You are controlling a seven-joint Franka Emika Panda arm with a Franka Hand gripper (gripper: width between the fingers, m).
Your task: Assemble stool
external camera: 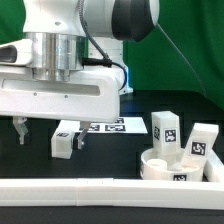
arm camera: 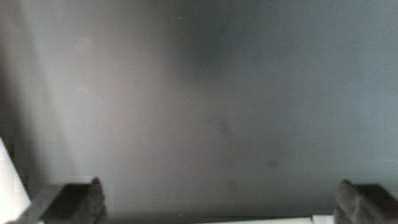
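Note:
The round white seat disc lies at the exterior view's right, near the front. Two white blocky legs with tags stand at it, one behind it and one at its right. A third leg lies on the dark table left of the middle. My gripper hangs low over the table by that leg, jaws wide open and empty. In the wrist view the gripper shows only bare grey table between its fingertips; the leg does not show there.
The marker board lies flat behind the third leg. A long white L-shaped rail runs along the front edge. A green backdrop stands behind the arm.

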